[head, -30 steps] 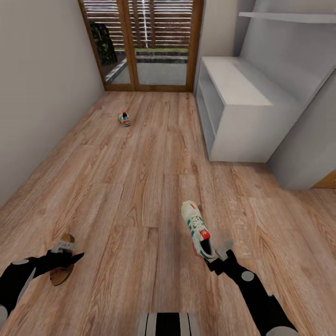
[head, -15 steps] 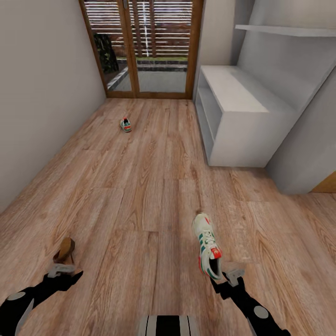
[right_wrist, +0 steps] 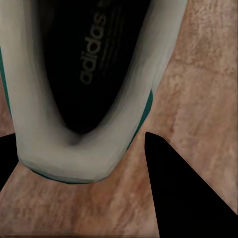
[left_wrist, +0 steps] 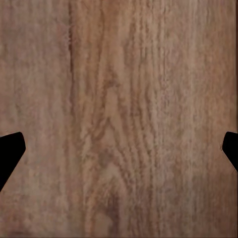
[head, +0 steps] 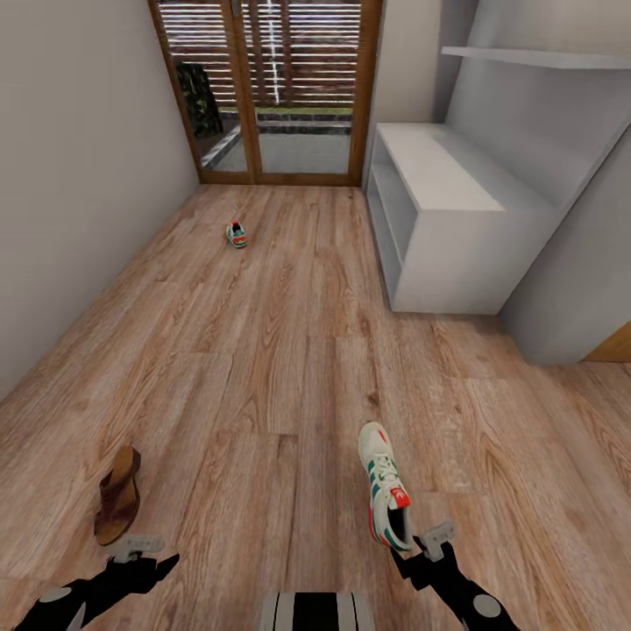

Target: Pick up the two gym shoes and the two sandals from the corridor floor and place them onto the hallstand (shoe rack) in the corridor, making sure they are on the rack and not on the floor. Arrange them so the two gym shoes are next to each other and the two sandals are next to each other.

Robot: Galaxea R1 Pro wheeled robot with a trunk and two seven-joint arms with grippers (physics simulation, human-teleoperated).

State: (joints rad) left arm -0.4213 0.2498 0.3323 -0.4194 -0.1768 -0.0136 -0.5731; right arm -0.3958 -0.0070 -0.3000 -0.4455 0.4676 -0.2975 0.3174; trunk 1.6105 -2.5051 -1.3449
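— Where do the shoes lie?
— Three in sight, two on the wood floor (head: 263, 350), one in the right gripper. White sneaker (head: 384, 495) low and right of middle, heel toward the robot, toe pointing up the corridor. Second sneaker (head: 235, 234) far off, near the glass doors (head: 272, 88). Brown sandal (head: 117, 492) low on the left, flat on the planks.
— And the rack?
— Grey-white shoe rack (head: 456, 219) against the right wall, well apart from all three shoes; bench top bare of shoes.
— Right gripper (head: 429, 542)?
— On the near sneaker's heel. Seen from the wrist, fingers partly closed, one dark fingertip (right_wrist: 178, 183) beside the heel, dark inside of the sneaker (right_wrist: 84, 79) with its printed insole between them. Holding the shoe by its heel.
— Left gripper (head: 136, 550)?
— Just off the sandal's toe end, close to it, touching or not hard to say. From its wrist, fingertips (left_wrist: 10, 153) at both edges, far apart, with plain planks (left_wrist: 119, 119) between.
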